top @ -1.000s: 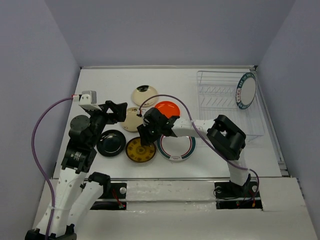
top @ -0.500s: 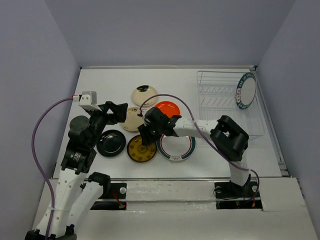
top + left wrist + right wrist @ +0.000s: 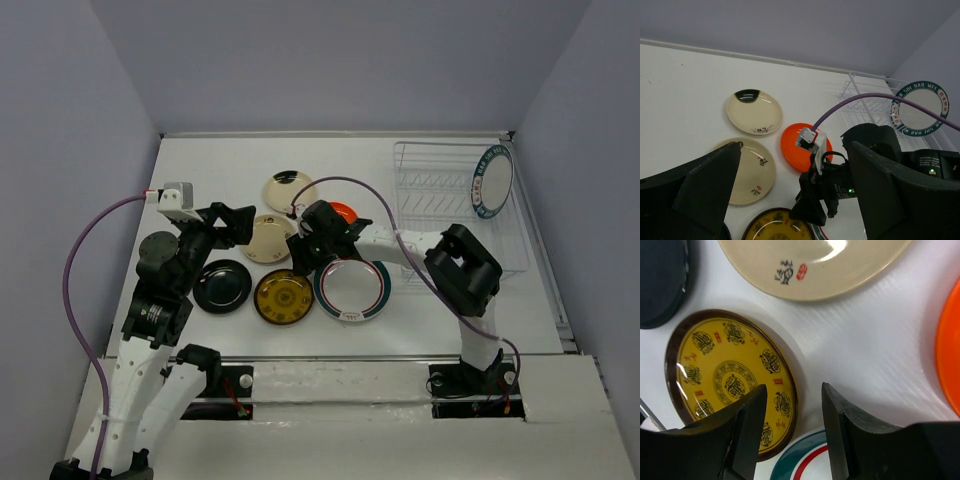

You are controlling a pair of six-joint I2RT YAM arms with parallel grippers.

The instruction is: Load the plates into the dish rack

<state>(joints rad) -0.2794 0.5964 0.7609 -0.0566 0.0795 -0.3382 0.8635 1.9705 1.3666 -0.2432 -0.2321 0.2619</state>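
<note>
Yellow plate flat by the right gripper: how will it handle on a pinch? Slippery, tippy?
Likely slippery: the amber-yellow plate shows a glossy glaze. It lies flat on the table with a thin rim, so the right gripper, jaws open over that rim, probably must pinch the edge; it may skid or tilt. Looks rigid, so it could chip if dropped.

Bright, even overhead light leaves soft, short shadows on the white worktop (image 3: 210,170). Glare spots the cream plate (image 3: 815,260); the right gripper (image 3: 794,390) looms dark, blurred.
</note>
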